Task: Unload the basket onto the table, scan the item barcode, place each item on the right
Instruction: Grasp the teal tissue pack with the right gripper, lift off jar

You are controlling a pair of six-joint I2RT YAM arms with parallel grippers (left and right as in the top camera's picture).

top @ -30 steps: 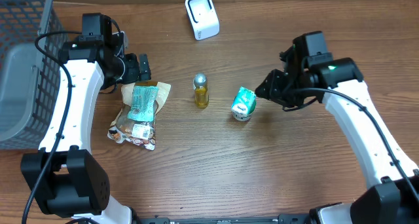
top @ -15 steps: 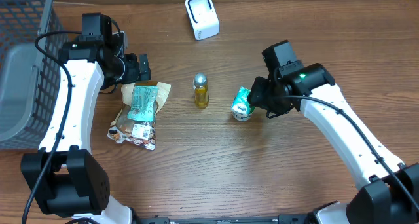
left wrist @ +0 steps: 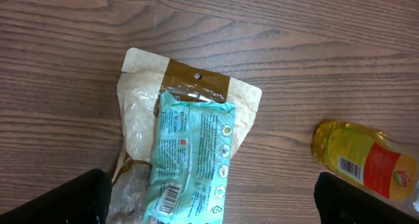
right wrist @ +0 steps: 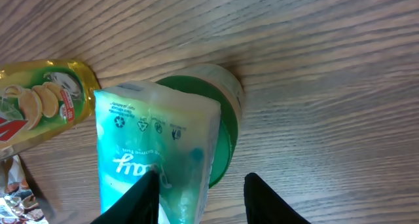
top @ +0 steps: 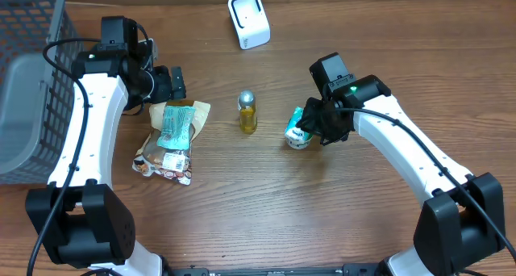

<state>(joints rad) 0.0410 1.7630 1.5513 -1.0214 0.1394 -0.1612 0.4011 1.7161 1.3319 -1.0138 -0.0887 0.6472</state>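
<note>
The right gripper (right wrist: pixel 204 201) has reached the teal packet (right wrist: pixel 157 139), jaws part-spread, its print unreadable; left gripper (left wrist: pixel 213 204) gapes wide.

Item: left arm (top: pixel 87 123), right arm (top: pixel 407 151). White link shells, black joint housings, black bases (top: pixel 81 232); black cable (top: pixel 64 42) looped along each. Green indicator light (top: pixel 352 88) on right wrist. Fitted: left pincer (left wrist: pixel 213 198), right pincer (right wrist: pixel 200 198), matte black fingers (right wrist: pixel 141 198).

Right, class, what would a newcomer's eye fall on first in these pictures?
The right gripper, jaws apart over the teal pack just right of centre. Then the yellow bottle at centre, the pile of snack bags under the open left gripper, and the white scanner at the far edge.
</note>
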